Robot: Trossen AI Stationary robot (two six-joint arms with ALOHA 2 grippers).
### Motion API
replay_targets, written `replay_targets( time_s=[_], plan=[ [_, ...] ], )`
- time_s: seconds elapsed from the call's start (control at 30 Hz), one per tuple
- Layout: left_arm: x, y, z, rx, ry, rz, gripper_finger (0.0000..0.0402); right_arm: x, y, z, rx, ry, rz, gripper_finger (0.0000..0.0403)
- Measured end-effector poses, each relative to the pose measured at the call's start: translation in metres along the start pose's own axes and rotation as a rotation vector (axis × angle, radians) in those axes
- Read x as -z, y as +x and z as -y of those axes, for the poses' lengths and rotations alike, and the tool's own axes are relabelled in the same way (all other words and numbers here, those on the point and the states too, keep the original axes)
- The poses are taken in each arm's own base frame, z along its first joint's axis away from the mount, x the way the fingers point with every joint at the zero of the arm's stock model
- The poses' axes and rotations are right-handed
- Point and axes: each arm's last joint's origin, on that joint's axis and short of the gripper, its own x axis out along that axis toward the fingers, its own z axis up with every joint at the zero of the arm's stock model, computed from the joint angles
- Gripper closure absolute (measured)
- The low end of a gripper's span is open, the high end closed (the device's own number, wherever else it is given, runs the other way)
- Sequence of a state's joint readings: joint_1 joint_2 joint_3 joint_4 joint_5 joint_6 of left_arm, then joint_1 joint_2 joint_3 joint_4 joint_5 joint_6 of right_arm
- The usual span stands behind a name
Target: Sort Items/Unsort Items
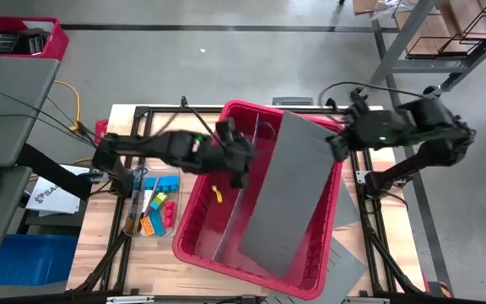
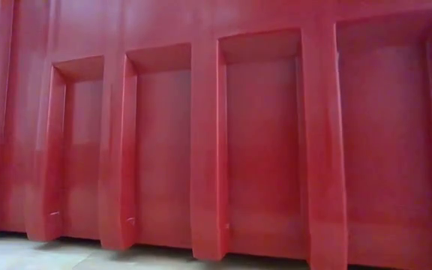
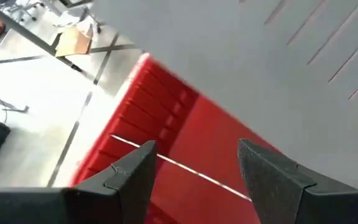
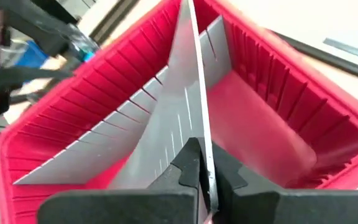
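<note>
A large red bin (image 1: 194, 226) sits on a wooden desk (image 1: 154, 268), seen from above. Its ribbed outer wall (image 2: 216, 135) fills the whole table-level view.

The right end effector (image 4: 205, 180) is clenched on the edge of a grey divider panel (image 1: 289, 190), pinching the thin sheet between its two dark fingers. The panel lies tilted across the right half of the bin, from its far rim toward its near corner. A second grey divider (image 4: 110, 134) stands inside the bin, slotted along its length.

The left end effector (image 3: 194, 180) is released, its fingers spread apart above the left half of the bin, over the red floor. Just beside it in the overhead view, a small yellow piece (image 1: 218, 194) lies on the bin floor.

The other items (image 1: 156, 207) lie outside the bin on the desk, to its left and well apart from both end effectors: blue, yellow, green, orange and red blocky pieces in a loose cluster, with thin stick-like pieces beside them.

Farther off, grey floor surrounds the desk. A smaller red crate (image 1: 19, 38) sits at the far left, and metal shelving (image 1: 445, 34) at the far right.
</note>
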State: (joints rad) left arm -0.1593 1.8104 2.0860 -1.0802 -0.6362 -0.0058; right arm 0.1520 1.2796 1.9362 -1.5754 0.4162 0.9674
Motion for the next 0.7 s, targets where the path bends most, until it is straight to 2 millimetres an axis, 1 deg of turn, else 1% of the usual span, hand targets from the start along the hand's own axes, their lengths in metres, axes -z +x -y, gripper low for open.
replay_targets(
  time_s=[0.13,0.23,0.37,0.5,0.7],
  plan=[
    [-0.003,-0.007,-0.016,-0.011,-0.069,0.043,0.0179,0.004,-0.018,0.011,-0.029,-0.006,0.068,0.0403],
    [-0.004,-0.008,-0.019,-0.012,-0.093,0.056,0.0179,0.004,-0.023,0.015,-0.031,-0.002,0.094,0.0403],
    [-0.004,-0.004,-0.014,0.037,-0.092,0.047,0.0179,0.003,-0.023,0.016,-0.029,-0.018,0.100,0.0403],
    [-0.001,0.006,-0.006,0.060,-0.090,0.040,0.0179,0.003,-0.023,0.015,-0.027,-0.029,0.100,0.0403],
    [0.002,0.015,0.002,0.113,-0.108,0.045,0.0179,0.003,-0.022,0.015,-0.028,-0.027,0.098,0.0403]
  ],
)
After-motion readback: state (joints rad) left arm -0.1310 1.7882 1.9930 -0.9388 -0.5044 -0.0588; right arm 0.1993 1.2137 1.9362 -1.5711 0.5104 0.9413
